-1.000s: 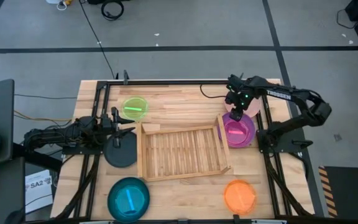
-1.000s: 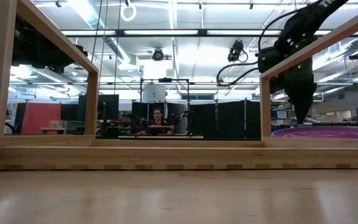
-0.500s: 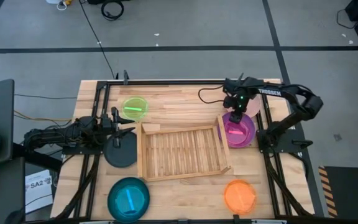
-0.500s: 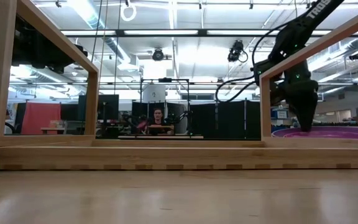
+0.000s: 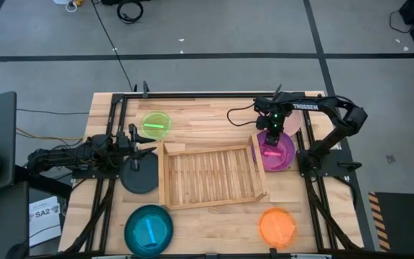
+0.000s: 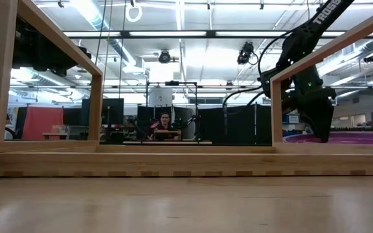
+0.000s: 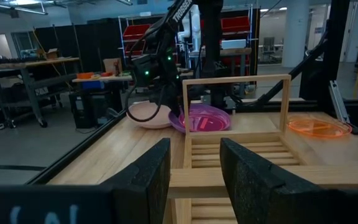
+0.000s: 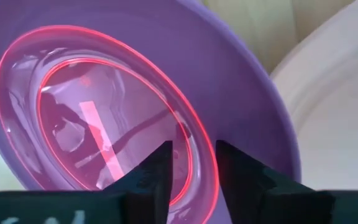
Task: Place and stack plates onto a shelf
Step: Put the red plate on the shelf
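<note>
- Shelf [image 5: 210, 175]: light-wood slatted tray at the centre of the table [image 5: 207, 115], lying flat; no plate in it.
- Right gripper [image 5: 271, 133]: lowered over the purple plate's edge at that plate's 11 o'clock. In the right wrist view the two fingers [image 8: 160, 168] stand slightly apart with the rim of the small pink plate [image 8: 104, 124] showing in the gap; whether they touch it cannot be told.
- Purple plate [image 5: 284, 152]: just beside the shelf at its 3 o'clock, with the small pink plate nested inside it.
- Pale pink plate [image 5: 292, 124]: at the purple plate's 1 o'clock, partly under its rim.
- Left gripper [image 5: 136, 144]: waiting at the shelf's 9 o'clock, above the dark grey plate [image 5: 140, 178]. The left wrist view shows its fingers [image 7: 148, 180] spread, holding nothing, pointing across the shelf.
- Lime green plate [image 5: 155, 125]: at the shelf's 11 o'clock, apart from it.
- Teal plate [image 5: 149, 229]: at the shelf's 7 o'clock.
- Orange plate [image 5: 277, 226]: at the shelf's 5 o'clock.
- Low view: the right arm [image 6: 306, 77] comes down behind the shelf's upright side; a person [image 6: 165, 123] sits in the room beyond the table.
</note>
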`<state>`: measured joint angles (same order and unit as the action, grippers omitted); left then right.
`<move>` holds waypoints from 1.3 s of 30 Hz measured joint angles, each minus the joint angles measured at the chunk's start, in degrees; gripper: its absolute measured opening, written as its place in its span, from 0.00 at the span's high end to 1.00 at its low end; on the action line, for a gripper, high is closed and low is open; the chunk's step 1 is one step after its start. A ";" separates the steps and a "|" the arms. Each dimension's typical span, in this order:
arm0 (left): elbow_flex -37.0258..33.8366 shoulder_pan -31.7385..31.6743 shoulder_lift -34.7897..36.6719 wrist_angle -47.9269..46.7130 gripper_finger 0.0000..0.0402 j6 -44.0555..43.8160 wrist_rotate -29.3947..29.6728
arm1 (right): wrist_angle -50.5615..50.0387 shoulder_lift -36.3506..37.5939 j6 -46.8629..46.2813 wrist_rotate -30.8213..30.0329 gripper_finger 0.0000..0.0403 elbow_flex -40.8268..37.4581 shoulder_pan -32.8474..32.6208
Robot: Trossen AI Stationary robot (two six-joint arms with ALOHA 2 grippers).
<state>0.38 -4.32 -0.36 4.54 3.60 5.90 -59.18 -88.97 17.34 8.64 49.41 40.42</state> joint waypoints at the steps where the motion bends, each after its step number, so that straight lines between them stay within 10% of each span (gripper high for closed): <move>1: -0.01 0.00 0.00 -0.01 0.64 0.00 0.02 | 0.00 -0.02 -0.01 -0.03 0.72 0.00 0.02; 13: -0.02 -0.02 0.00 0.00 0.64 0.00 -0.01 | -0.24 0.09 -0.09 -1.99 0.98 0.00 0.02; 39: 0.00 -0.02 0.00 -0.02 0.64 0.00 0.02 | -7.73 0.11 -2.54 -3.18 0.99 3.93 0.02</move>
<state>0.38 -4.34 -0.36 4.51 3.60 5.91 -66.90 -88.86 14.81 5.46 53.33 40.45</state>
